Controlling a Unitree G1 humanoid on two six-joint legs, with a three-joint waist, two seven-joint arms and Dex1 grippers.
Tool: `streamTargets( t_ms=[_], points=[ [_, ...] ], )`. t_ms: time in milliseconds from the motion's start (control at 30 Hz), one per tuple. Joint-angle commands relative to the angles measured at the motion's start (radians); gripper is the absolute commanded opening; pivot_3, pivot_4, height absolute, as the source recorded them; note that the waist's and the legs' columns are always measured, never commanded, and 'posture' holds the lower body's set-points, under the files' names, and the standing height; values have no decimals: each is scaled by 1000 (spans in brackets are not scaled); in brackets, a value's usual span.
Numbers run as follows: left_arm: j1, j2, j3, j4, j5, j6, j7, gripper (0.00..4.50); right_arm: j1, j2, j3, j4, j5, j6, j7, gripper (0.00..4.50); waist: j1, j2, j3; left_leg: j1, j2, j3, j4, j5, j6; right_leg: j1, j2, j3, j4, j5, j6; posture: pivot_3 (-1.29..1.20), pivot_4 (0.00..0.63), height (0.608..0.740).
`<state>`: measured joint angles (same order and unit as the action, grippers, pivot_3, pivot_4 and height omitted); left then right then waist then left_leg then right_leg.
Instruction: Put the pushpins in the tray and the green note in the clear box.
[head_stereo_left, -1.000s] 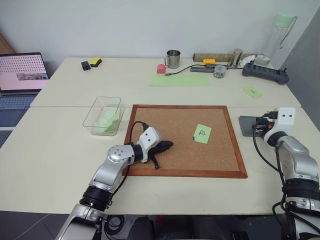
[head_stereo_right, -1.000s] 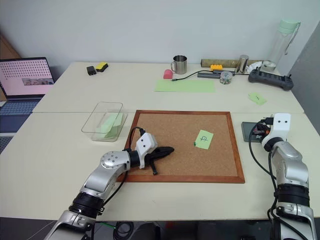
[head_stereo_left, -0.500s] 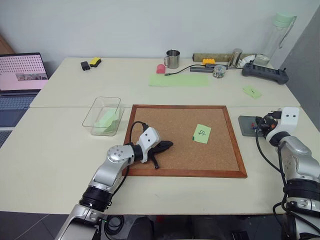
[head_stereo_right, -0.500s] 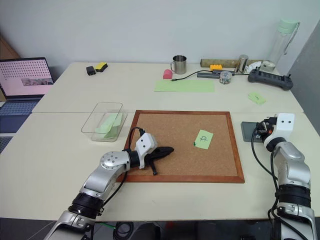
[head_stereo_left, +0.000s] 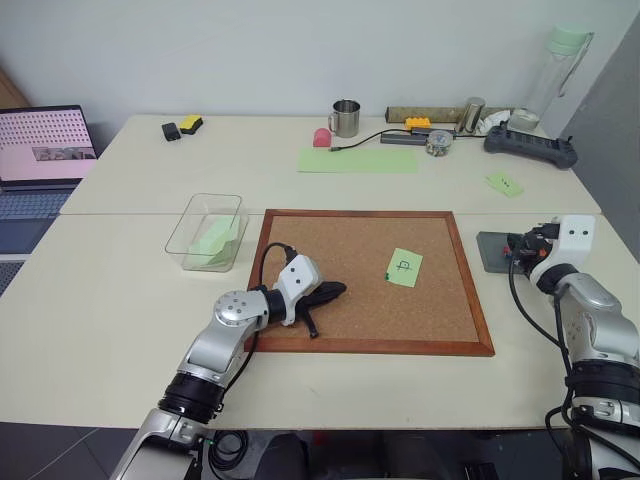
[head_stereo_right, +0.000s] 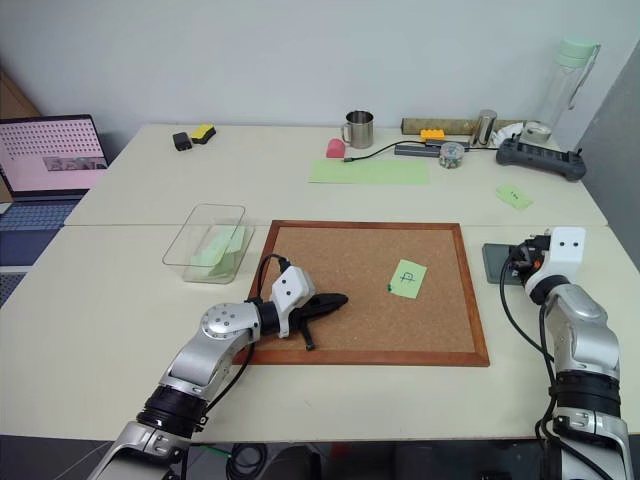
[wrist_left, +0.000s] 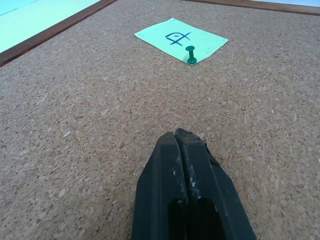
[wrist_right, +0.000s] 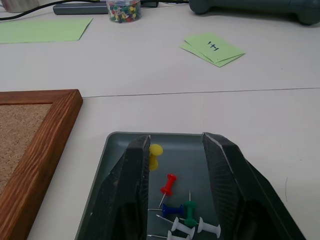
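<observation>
Pin drop at small dark-grey rimmed tray (wrist_right: 102, 185); right tool (wrist_right: 175, 172) open, empty.
Left tool (wrist_left: 186, 142) closed; next likely green-headed pushpin (wrist_left: 190, 54), twelve o'clock, pinning light-green square note (wrist_left: 181, 38).

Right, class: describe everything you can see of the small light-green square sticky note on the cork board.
The small light-green square sticky note looks like thin paper with a black handwritten mark in its middle. It lies flat on the wood-framed cork board, towards the board's right side, turned slightly askew. One green pushpin stands in it near one edge, pinning it down. Nothing else touches it; the shut left gripper points towards it from a distance.
</observation>
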<state>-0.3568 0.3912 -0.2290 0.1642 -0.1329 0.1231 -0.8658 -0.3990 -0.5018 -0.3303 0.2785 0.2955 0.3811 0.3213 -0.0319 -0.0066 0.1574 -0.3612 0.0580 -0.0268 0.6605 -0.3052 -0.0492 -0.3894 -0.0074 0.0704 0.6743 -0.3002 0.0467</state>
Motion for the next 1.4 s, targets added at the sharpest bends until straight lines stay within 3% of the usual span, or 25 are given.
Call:
streamTargets(
  t_ms=[33,1400],
  points=[
    [37,21,-22,37,35,20,-6,0,4,-6,-7,-38,-4,-24,0,1696,0,0,0,0,0,0,0,0,0,0,0,0,0,0,0,0,150,740],
    [49,22,-23,14,29,38,-7,0,23,7,22,-31,-42,-39,-2,1696,-2,0,0,0,0,0,0,0,0,0,0,0,0,0,0,0,150,740]
  ],
)
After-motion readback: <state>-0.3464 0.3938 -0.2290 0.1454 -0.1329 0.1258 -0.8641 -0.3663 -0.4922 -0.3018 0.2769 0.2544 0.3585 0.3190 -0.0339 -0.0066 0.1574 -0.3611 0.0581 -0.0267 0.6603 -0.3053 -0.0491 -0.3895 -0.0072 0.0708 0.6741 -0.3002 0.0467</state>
